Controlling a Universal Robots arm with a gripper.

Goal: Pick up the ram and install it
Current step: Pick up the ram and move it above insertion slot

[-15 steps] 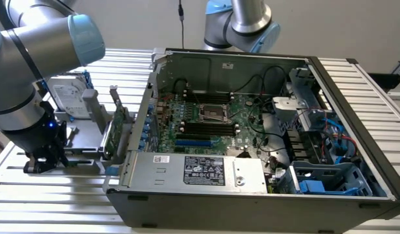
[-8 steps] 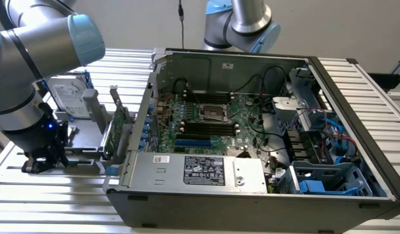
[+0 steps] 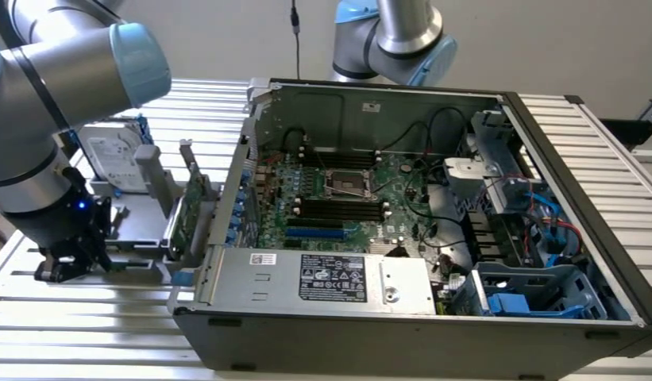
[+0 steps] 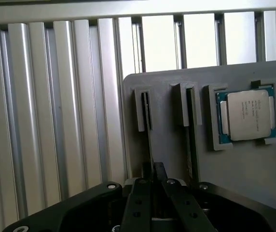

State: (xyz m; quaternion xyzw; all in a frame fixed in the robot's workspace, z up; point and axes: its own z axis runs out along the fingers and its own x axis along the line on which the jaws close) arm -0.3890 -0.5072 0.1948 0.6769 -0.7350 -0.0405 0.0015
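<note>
In the wrist view the ram (image 4: 148, 126) is seen edge-on, a thin dark stick standing in the first slot of a grey holder tray (image 4: 167, 145). My gripper (image 4: 153, 168) is shut on the near end of the ram, with the black fingers (image 4: 142, 193) pressed against its two sides. A second thin stick (image 4: 191, 126) stands in the neighbouring slot. In the exterior view my gripper (image 3: 65, 266) hangs low over the holder tray (image 3: 135, 238), at the exterior view's left of the open computer case (image 3: 410, 317). The motherboard's long black slots (image 3: 341, 208) lie inside the case.
A processor chip (image 4: 246, 116) sits in a pocket of the tray. A green expansion card (image 3: 194, 208) and a hard drive (image 3: 112, 155) stand upright between my arm and the case. A second robot arm (image 3: 395, 40) stands behind the case. The slatted metal table (image 3: 93, 333) surrounds everything.
</note>
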